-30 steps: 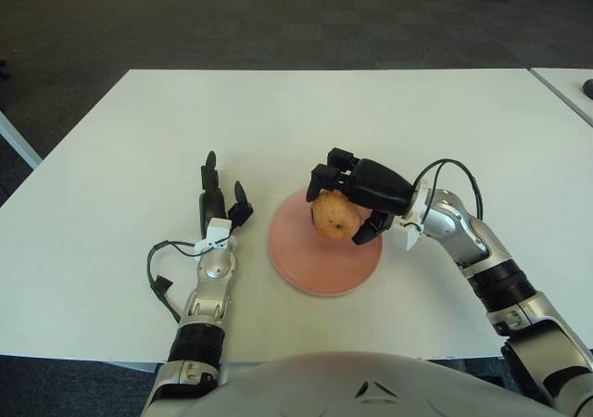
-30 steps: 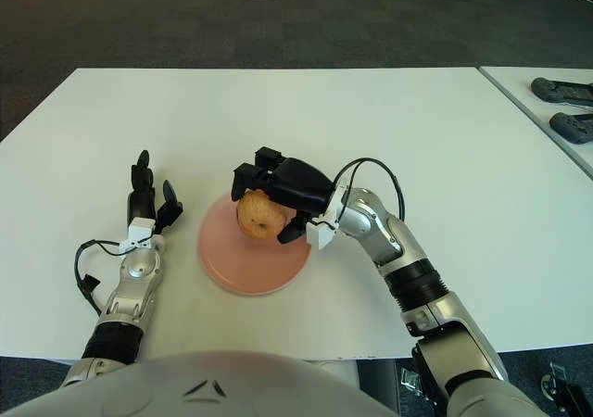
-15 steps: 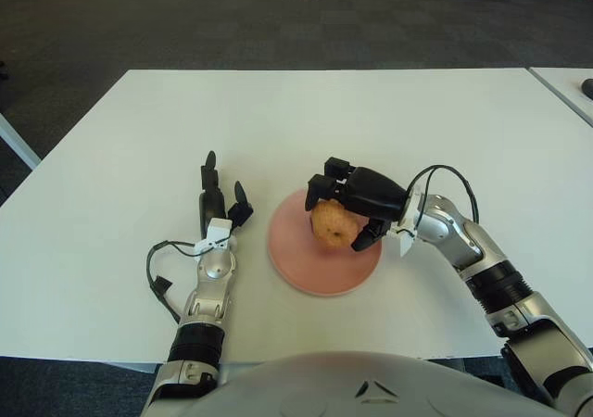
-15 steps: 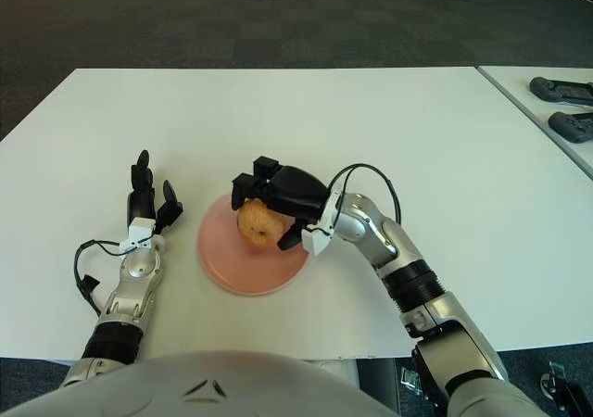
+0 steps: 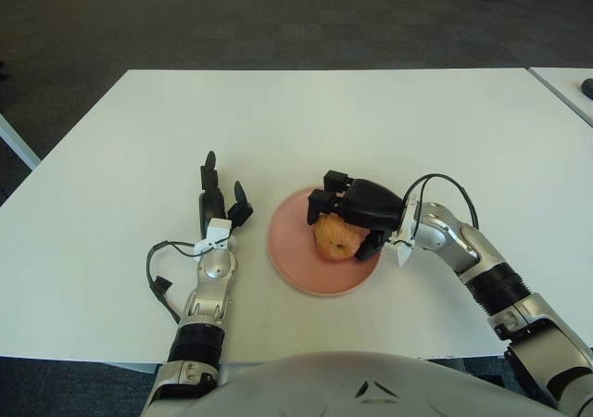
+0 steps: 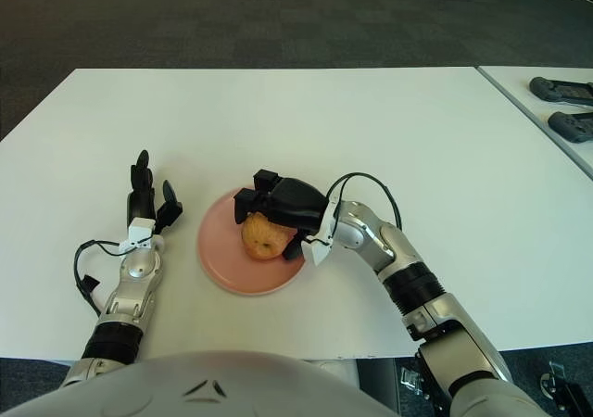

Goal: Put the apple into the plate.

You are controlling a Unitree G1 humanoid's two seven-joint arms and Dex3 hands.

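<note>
Right hand (image 5: 357, 215): fingers clamped on the apple (image 5: 334, 237), over the plate (image 5: 295, 261).
Left hand (image 5: 219, 204): level above the table (image 5: 371, 120), fingers apart, holding nothing.

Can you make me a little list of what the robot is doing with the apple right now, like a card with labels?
apple: over the plate, whether touching it cannot be told
plate: pink, round, on the white table
right hand: fingers wrapped around the apple from above
left hand: held level above the table, left of the plate, fingers spread, holding nothing
task: apple at the plate, hand not let go yet
</note>
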